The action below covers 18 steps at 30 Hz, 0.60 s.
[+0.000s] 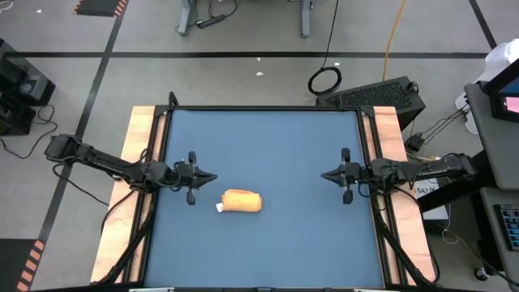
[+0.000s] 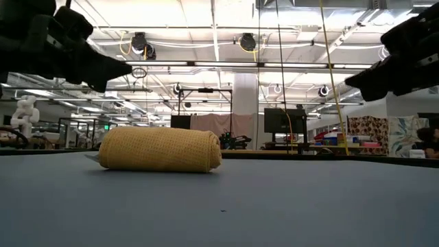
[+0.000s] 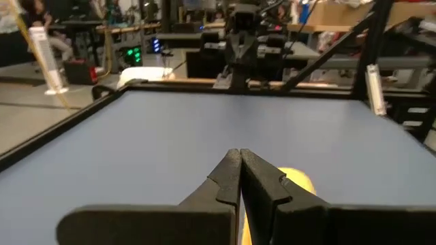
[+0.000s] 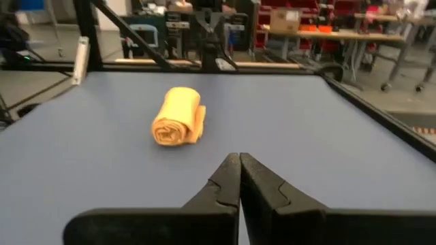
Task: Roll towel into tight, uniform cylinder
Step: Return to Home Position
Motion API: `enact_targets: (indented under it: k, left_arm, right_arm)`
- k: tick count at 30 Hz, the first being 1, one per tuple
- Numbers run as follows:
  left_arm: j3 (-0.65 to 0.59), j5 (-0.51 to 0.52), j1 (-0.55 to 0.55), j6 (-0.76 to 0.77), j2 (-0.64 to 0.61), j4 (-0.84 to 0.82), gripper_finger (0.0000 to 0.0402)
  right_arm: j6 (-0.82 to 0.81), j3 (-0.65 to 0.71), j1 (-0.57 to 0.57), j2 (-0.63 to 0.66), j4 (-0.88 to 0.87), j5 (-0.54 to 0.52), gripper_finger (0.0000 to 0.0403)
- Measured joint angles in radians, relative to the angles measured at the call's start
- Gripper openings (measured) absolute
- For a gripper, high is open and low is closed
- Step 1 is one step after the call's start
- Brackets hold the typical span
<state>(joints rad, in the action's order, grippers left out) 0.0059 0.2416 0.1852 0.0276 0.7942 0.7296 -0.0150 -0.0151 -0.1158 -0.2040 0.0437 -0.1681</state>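
While the left end effector (image 1: 213,176) and right end effector (image 1: 323,175) hang pinched together, the towel (image 1: 242,202) lies rolled, long axis arm-to-arm.

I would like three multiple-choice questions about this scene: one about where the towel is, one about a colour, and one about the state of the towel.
1. The towel lies:
A. nearer the left gripper
B. nearer the right gripper
C. on the floor

2. The table surface is:
A. red
B. white
C. blue

3. The towel is:
A. spread flat
B. rolled into a cylinder
C. held by a gripper

Answers:
1 A: the high view shows it close to the left gripper and far from the right one.
2 C: every view shows a blue top.
3 B: the right wrist view shows its spiral end, and both shut grippers are apart from it.
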Motion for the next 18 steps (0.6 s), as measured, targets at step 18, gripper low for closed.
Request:
enact_targets:
  k: [18]
  left_arm:
    - [0.0,-0.033,0.0,0.011,-0.437,-0.371,0.0013]
  right_arm:
    - [0.091,0.0,0.0,0.133,-0.016,0.092,0.0]
